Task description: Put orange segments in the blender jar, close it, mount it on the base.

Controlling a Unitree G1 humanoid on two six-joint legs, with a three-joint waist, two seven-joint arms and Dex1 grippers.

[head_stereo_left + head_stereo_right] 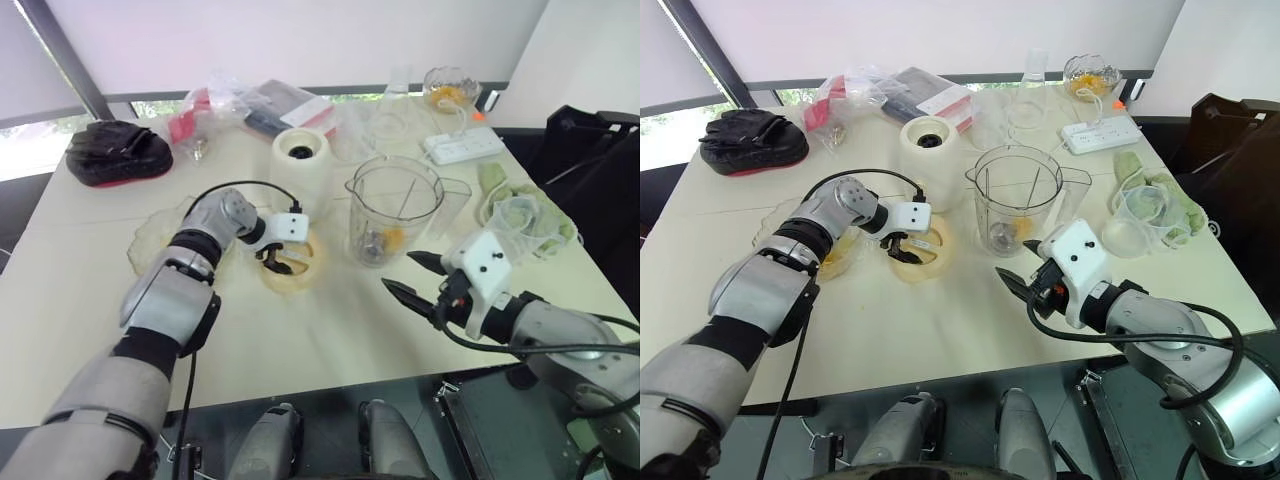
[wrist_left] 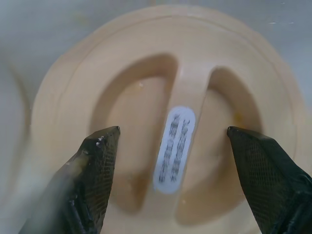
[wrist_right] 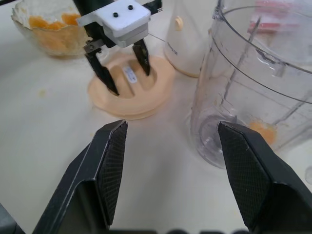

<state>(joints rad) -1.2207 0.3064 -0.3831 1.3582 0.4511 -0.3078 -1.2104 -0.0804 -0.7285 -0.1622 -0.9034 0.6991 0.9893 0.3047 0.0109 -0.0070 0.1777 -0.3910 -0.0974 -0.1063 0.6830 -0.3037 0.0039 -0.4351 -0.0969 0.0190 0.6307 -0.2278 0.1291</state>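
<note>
Cream-white bench (image 1: 330,350) under a pale blind w/ window strip behind.

Left hand (image 1: 280,258) is down over the flat round cream plastic lid (image 3: 130,87), pointing steeply at it; its two black fingers (image 2: 95,170) are spread, one in each recess either side of the lid's raised centre bar w/ white sticker. Can't tell if the tips touch the lid; nothing pinched.

Right hand (image 1: 1025,268) hovers above the bench near the front edge, fingers spread, empty, aimed toward the lid and jar.

Large clear tapered plastic blender jar (image 1: 392,210) w/ side handle and spout stands upright just beyond the right hand, and just right of the left hand; no lid on it. One bright orange-yellow segment (image 3: 263,130) lies at its bottom by the blades.

Squat cream-white cylindrical base (image 1: 300,160) w/ dark round socket on top stands just behind the left hand, beside the jar, not joined to it.

Shallow clear glass bowl (image 3: 46,36) holding more orange segments sits just outboard of the left hand, near the lid.

Farther off beyond both hands: white power strip (image 1: 462,146), small clear glass bowl (image 1: 449,88) w/ orange bits, black padded case (image 1: 118,152), plastic bags w/ red and dark contents (image 1: 245,105). Green cloth (image 1: 525,215) and clear cups lie beyond the right hand on its outer side.
</note>
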